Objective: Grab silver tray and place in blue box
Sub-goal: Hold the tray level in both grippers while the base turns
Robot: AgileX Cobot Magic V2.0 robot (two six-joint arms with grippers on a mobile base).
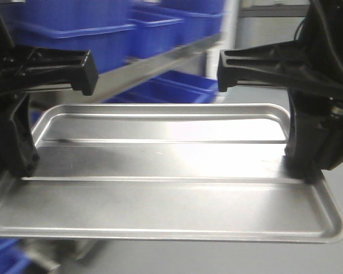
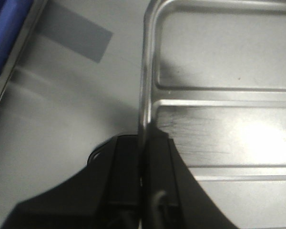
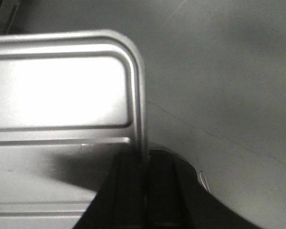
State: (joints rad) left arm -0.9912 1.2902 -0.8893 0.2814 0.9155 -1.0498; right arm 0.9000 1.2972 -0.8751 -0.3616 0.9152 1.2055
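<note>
The silver tray [image 1: 171, 154] hangs level in the air, held by its two short ends. My left gripper [image 1: 23, 168] is shut on the tray's left rim. In the left wrist view its jaws [image 2: 144, 143] pinch the thin rim edge-on, with the tray [image 2: 229, 133] stretching off to the right. My right gripper [image 1: 303, 171] is shut on the right rim, and the right wrist view shows that gripper [image 3: 145, 160] clamped just below the tray's [image 3: 57, 95] rounded corner. Behind the tray stand blue crates [image 1: 74, 25]; which one is the blue box I cannot tell.
A metal rack [image 1: 154, 63] runs behind the tray, with more blue crates [image 1: 177, 88] on its lower level. Another blue shape [image 1: 3, 257] shows at the bottom left. Below the tray lies grey floor [image 2: 62, 109] with a darker patch [image 2: 76, 38].
</note>
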